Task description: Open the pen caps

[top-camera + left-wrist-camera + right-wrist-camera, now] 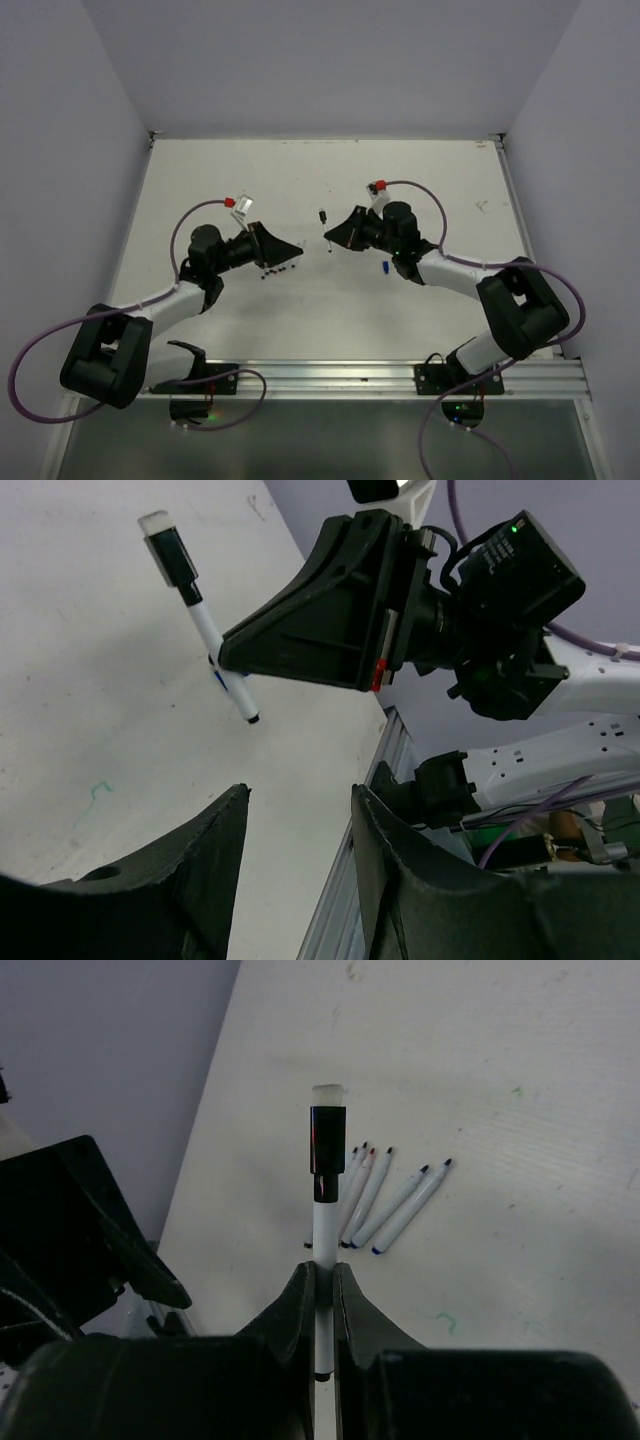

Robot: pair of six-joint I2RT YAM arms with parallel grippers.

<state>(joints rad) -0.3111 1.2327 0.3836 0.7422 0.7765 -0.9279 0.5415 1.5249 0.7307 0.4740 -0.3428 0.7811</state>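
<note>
Here our right gripper point(323, 1272) clamps the pen barrel point(323, 1232), our left gripper point(298, 805) gaping empty; the light, stiff black cap point(327, 1140) looks best pinched midway.

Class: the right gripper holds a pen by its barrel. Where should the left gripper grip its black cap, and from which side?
Pinch the cap across its middle, coming from the robot's left, side-on to the pen. It stands clear beyond the right fingers, so both flanks are free.

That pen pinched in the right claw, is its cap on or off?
On: the black cap covers the end of the pen clamped in the right gripper.
</note>
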